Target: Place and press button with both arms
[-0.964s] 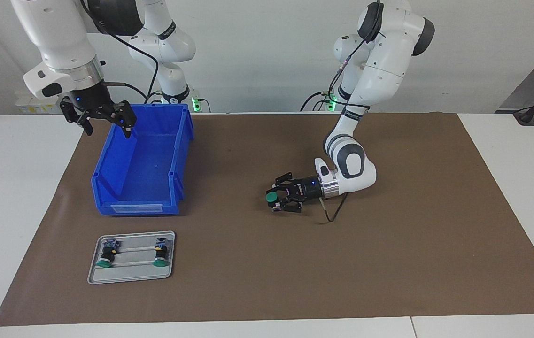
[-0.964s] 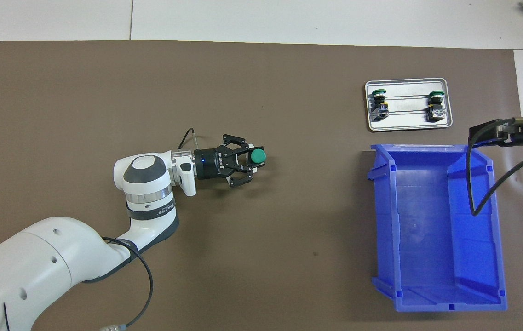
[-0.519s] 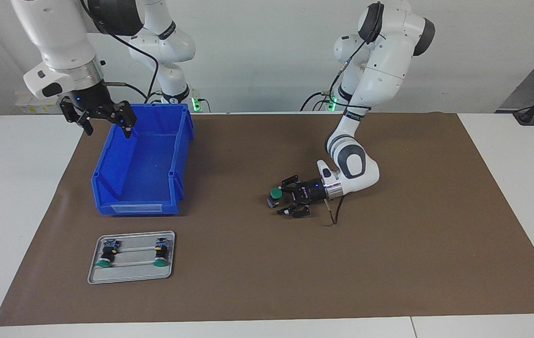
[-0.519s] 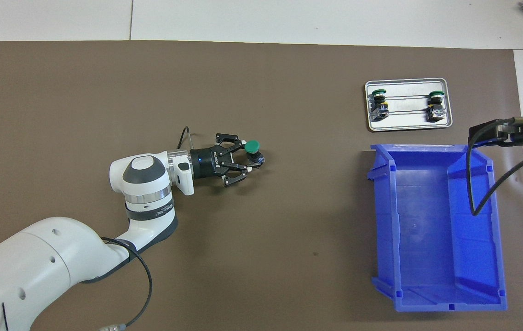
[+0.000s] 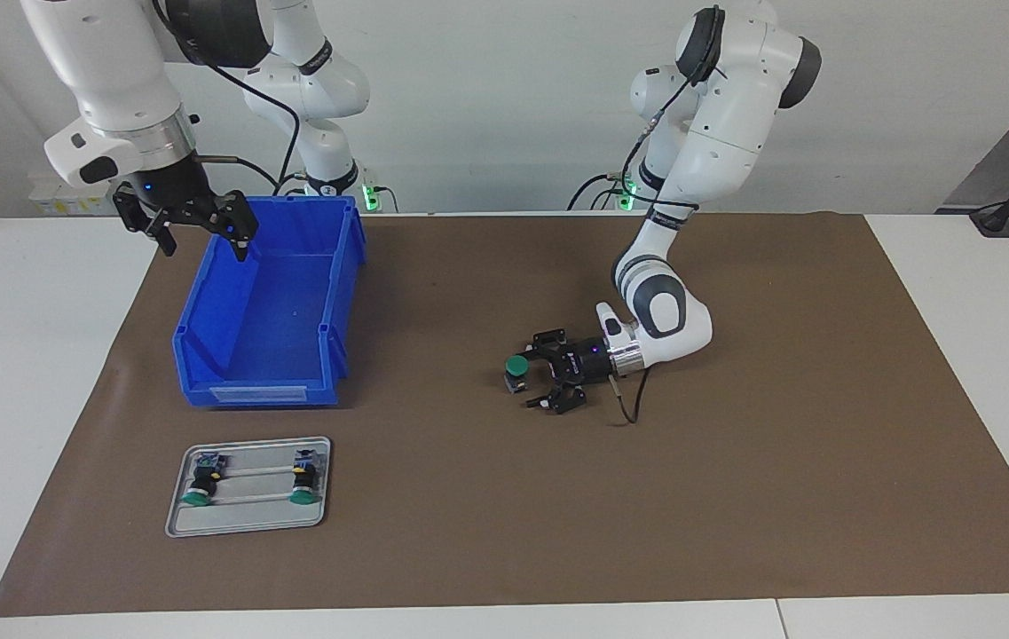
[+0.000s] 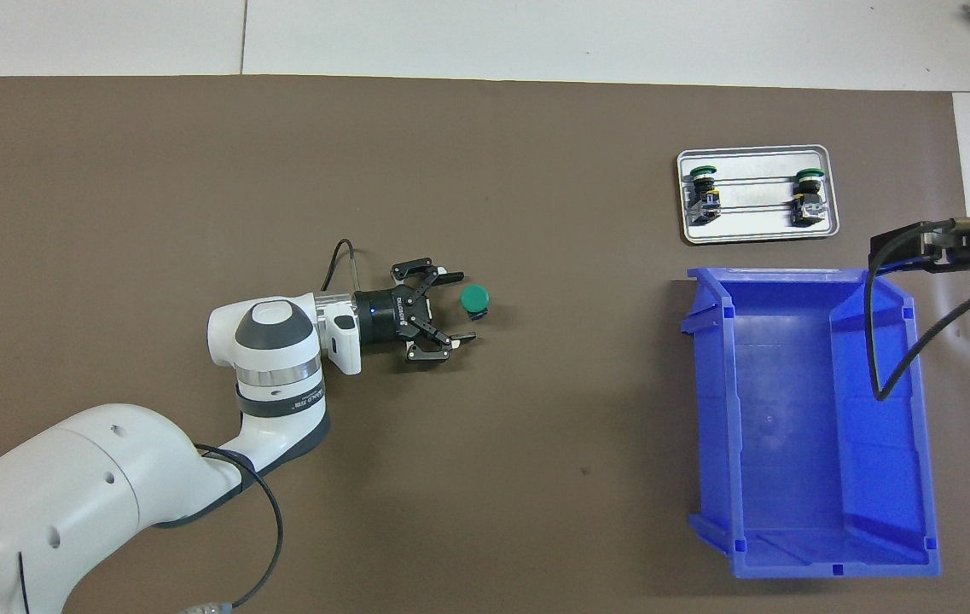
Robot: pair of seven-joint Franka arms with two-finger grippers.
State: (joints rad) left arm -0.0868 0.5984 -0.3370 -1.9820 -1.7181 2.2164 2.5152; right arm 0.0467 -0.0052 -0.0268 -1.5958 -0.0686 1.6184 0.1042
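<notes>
One button stands upright on the brown mat, green cap up, near the table's middle; it also shows in the overhead view. My left gripper lies low beside it, open, with the fingertips spread on either side and not touching it; in the overhead view the button sits just past the tips. My right gripper hangs open and empty over the blue bin's end farthest from the robots, and waits.
The blue bin stands toward the right arm's end, also in the overhead view. A grey tray farther from the robots holds two more buttons; the overhead view shows it too.
My left gripper set the button down upright on the mat, let go, opened wide and drew back a little. The right arm has not moved.
</notes>
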